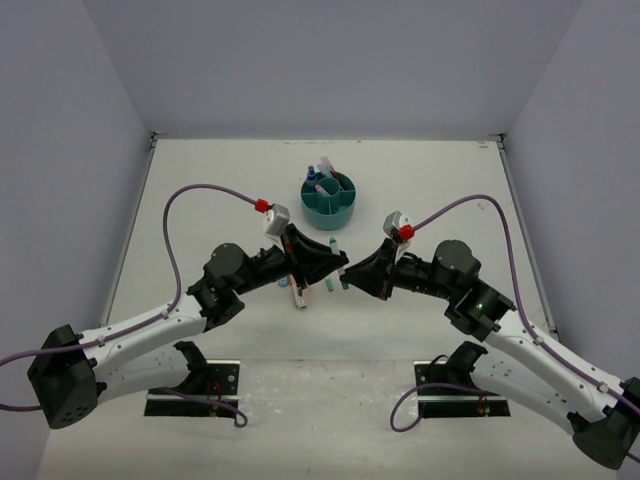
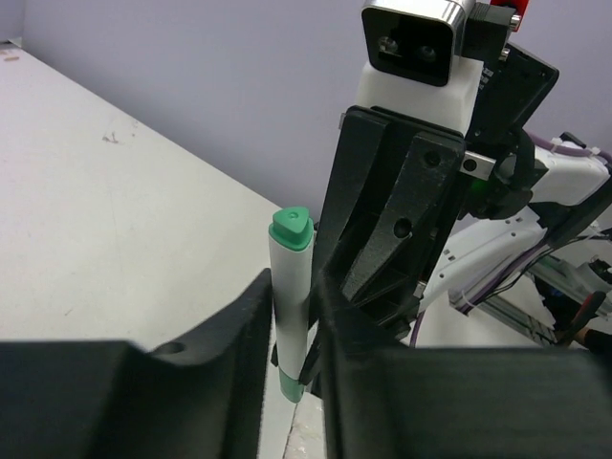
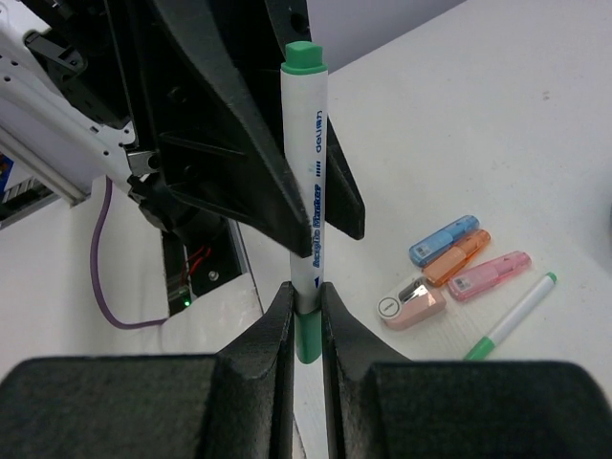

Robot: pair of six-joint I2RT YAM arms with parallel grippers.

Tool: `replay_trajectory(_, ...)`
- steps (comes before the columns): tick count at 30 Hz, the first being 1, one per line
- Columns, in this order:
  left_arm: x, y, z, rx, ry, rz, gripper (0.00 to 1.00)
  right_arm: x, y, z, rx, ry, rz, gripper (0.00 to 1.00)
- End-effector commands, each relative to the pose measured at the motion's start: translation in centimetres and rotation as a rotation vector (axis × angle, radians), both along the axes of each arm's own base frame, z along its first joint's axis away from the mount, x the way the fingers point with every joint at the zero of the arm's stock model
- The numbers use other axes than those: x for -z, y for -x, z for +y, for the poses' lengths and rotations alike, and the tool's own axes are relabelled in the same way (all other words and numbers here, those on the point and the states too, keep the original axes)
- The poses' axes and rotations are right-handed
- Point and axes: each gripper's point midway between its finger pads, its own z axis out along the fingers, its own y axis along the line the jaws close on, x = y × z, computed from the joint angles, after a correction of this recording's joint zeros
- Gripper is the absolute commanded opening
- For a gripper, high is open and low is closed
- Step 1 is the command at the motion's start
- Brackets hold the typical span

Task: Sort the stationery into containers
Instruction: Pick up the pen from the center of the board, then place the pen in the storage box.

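Pen (image 3: 306,191), white with green ends, stood upright in the air between the two arms, above the near middle of the table (image 3: 497,115). Its lower green end was pinched by the right gripper (image 3: 306,298), jaws narrow. The left gripper (image 2: 292,316) had its fingers closing on the barrel higher up, but only the right held it so far. I judged this a handover.

To do it well, one arm should let go only once the other's hold is firm. It should then draw off without twisting the barrel, so the pen stays upright for dropping into a compartment.

Beyond, on the table, lay blue, orange and pink markers (image 3: 459,256), a small pale item I could not name, and a loose pen (image 3: 512,320). Farthest stood the organiser (image 1: 322,212), already holding some items, well apart from both grippers.

Only the right wrist view showed the printed barrel. Only the top view showed the organiser. The left wrist view alone showed one green end face-on.
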Motion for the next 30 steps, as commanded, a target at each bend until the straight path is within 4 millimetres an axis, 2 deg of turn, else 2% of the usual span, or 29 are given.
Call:
replay_trajectory(1,-3.3,-0.1,0.0,-0.003,0.081,-0.083,0.08,-0.4,-0.2,-0.1,0.006,-0.003,-0.054,0.00)
replay_trajectory(3,-3.2,-0.9,0.0,-0.038,0.082,-0.079,0.00,-0.3,-0.5,-0.3,0.024,0.002,-0.061,0.01)
replay_trajectory(4,-3.0,-1.3,-0.1,-0.056,0.078,-0.084,0.00,-0.3,-0.7,-0.4,0.041,0.003,-0.062,0.09)
replay_trajectory(6,-2.9,-3.1,0.1,-0.145,0.069,-0.083,0.00,0.3,-1.7,-1.0,0.111,0.018,-0.047,0.57)
replay_trajectory(7,-2.1,-4.9,0.3,-0.232,0.022,-0.082,0.00,0.6,-2.6,-1.5,0.173,0.029,-0.038,0.85)
replay_trajectory(8,-2.1,-6.7,0.7,-0.320,-0.007,-0.091,0.00,0.9,-3.6,-2.2,0.246,0.038,-0.029,0.99)
replay_trajectory(9,-2.4,-8.7,1.3,-0.429,-0.024,-0.108,0.00,1.4,-5.2,-3.5,0.372,0.051,-0.010,0.99)
replay_trajectory(11,-2.2,-13.1,3.2,-0.679,-0.087,-0.133,0.00,2.6,-8.6,-7.6,0.695,0.075,0.036,0.99)
replay_trajectory(12,-2.1,-14.9,4.4,-0.798,-0.111,-0.149,0.00,3.2,-9.7,-9.6,0.829,0.073,0.058,0.99)
replay_trajectory(13,-2.0,-16.6,5.1,-0.886,-0.127,-0.178,0.00,3.8,-10.1,-10.7,0.903,0.071,0.071,0.99)
replay_trajectory(16,-1.4,-21.2,4.7,-0.956,-0.116,-0.263,0.00,4.2,-10.2,-10.7,0.906,0.046,0.070,0.99)
replay_trajectory(17,-1.2,-23.0,5.5,-0.994,-0.123,-0.267,0.00,4.4,-10.3,-10.6,0.901,0.049,0.072,0.99)
replay_trajectory(18,-0.8,-24.6,5.5,-1.005,-0.127,-0.272,0.00,4.6,-10.3,-10.5,0.899,0.055,0.073,0.99)
replay_trajectory(20,0.3,-26.6,5.0,-1.000,-0.130,-0.280,0.00,5.0,-10.2,-10.1,0.881,0.068,0.077,0.99)
replay_trajectory(21,0.2,-27.3,5.1,-1.006,-0.120,-0.287,0.00,5.2,-10.2,-9.9,0.867,0.073,0.077,0.99)
replay_trajectory(24,2.2,-29.2,4.8,-1.000,-0.128,-0.282,0.00,4.9,-10.1,-8.7,0.812,0.054,0.078,0.99)
replay_trajectory(26,2.6,-30.5,4.8,-0.999,-0.130,-0.283,0.00,5.1,-10.0,-8.3,0.791,0.056,0.084,0.99)
replay_trajectory(30,4.4,-31.7,4.4,-0.962,-0.114,-0.260,0.00,5.1,-9.7,-7.2,0.733,0.058,0.094,0.99)
